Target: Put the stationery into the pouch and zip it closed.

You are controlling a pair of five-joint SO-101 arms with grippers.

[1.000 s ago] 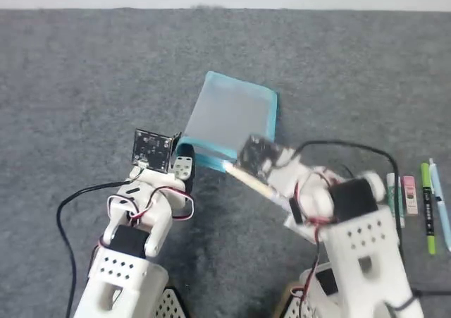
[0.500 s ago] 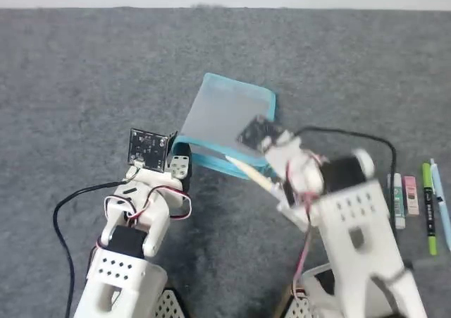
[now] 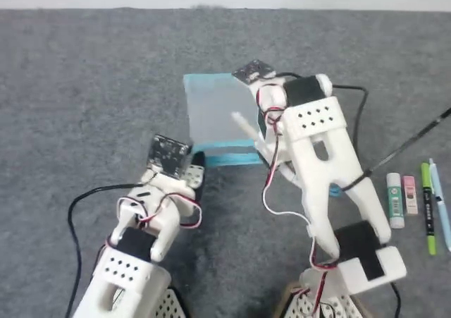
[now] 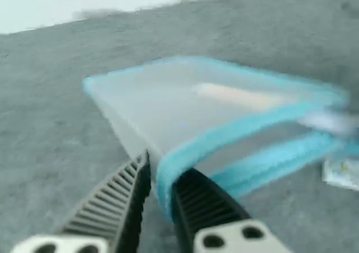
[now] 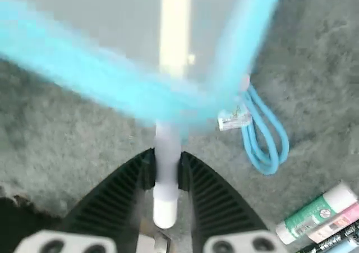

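Two claws are engaged over the grey worktop (image 3: 84, 85).

Left claw (image 4: 160, 174): closed on the blue trim at the mouth of the pouch (image 3: 215, 113), pinching it at one corner.

Pouch: translucent with blue edging. It lies mid-worktop with the mouth facing the arms. The mouth gapes, and the zip is not yet closed.

Right claw (image 5: 166, 160): clamped around the rear end of a white pen (image 5: 167, 146). The barrel passes through the mouth under the blue trim. Its front part lies inside the pouch, visible through the clear wall. In the high view the right arm reaches over the pouch's right side.

A blue cord loop (image 5: 263, 132) with a small tag lies on the worktop at the pouch's corner, near the right claw.

Other stationery lies in a row near the worktop's right edge, well apart from the pouch: glue stick (image 3: 394, 199), pink eraser (image 3: 409, 194), green pen (image 3: 428, 209), pale blue pen (image 3: 441, 205). The four lie side by side, roughly parallel.
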